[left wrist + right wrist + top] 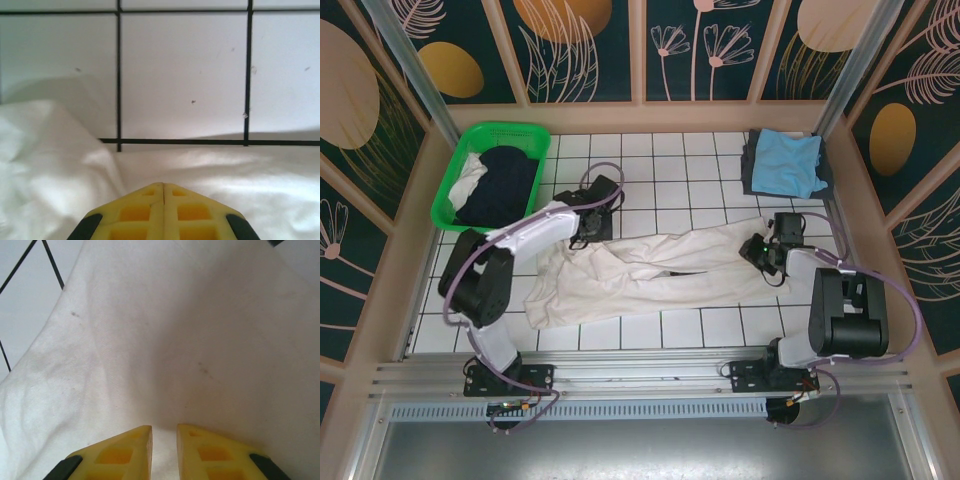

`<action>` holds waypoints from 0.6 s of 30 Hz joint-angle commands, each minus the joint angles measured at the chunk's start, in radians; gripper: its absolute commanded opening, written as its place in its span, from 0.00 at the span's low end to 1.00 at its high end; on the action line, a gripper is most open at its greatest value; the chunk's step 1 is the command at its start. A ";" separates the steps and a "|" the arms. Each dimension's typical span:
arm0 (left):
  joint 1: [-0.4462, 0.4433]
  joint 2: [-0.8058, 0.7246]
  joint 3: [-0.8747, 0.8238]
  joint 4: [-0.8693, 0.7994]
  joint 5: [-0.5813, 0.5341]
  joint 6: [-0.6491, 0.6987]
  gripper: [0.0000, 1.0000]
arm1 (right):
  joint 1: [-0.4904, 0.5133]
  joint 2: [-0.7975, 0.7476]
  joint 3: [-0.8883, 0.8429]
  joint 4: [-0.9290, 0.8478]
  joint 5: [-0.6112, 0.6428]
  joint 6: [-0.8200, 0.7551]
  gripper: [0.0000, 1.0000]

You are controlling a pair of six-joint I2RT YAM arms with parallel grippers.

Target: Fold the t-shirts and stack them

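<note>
The large pair of white trousers lies stretched lengthwise across the middle of the tiled table. My left gripper (588, 236) sits at its upper left edge. In the left wrist view that gripper (163, 185) has its fingers pressed together, and the white cloth (50, 190) creases toward the tips. My right gripper (770, 265) is at the trousers' right end. Its yellow fingers (125, 450) are part open just above the white cloth (175, 340). A light blue shirt (785, 160) lies folded on a dark grey one (752, 172) at the back right.
A green slotted basket (450, 190) at the back left holds a dark navy shirt (505, 180) and some white cloth (470, 180). Wooden walls close the table on three sides. Bare tiles (185, 75) lie beyond the trousers' far edge.
</note>
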 commanded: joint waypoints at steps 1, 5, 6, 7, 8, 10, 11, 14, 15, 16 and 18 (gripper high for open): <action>-0.017 -0.117 -0.051 -0.072 -0.057 -0.057 0.00 | -0.005 -0.029 -0.014 -0.015 -0.012 -0.017 0.21; -0.053 -0.186 -0.137 -0.103 -0.065 -0.114 0.00 | -0.005 -0.047 -0.013 -0.021 -0.027 -0.018 0.21; -0.063 -0.202 -0.154 -0.111 -0.067 -0.132 0.00 | -0.004 -0.055 -0.012 -0.026 -0.028 -0.019 0.21; -0.075 -0.220 -0.173 -0.115 -0.065 -0.153 0.00 | -0.003 -0.063 -0.012 -0.029 -0.030 -0.019 0.21; -0.089 -0.239 -0.192 -0.115 -0.061 -0.172 0.00 | -0.001 -0.072 -0.012 -0.029 -0.034 -0.020 0.21; -0.113 -0.273 -0.222 -0.117 -0.054 -0.202 0.00 | 0.010 -0.089 -0.009 -0.035 -0.038 -0.021 0.21; -0.126 -0.292 -0.237 -0.123 -0.056 -0.223 0.00 | 0.020 -0.099 -0.008 -0.039 -0.037 -0.021 0.21; -0.144 -0.363 -0.303 -0.129 -0.057 -0.271 0.00 | 0.051 -0.123 -0.006 -0.039 -0.035 -0.019 0.22; -0.146 -0.388 -0.334 -0.125 -0.054 -0.283 0.00 | 0.062 -0.129 -0.005 -0.036 -0.037 -0.018 0.22; -0.145 -0.417 -0.368 -0.118 -0.048 -0.296 0.00 | 0.074 -0.134 -0.003 -0.033 -0.037 -0.016 0.23; -0.145 -0.471 -0.423 -0.108 -0.046 -0.319 0.00 | 0.107 -0.138 0.002 -0.029 -0.035 -0.014 0.23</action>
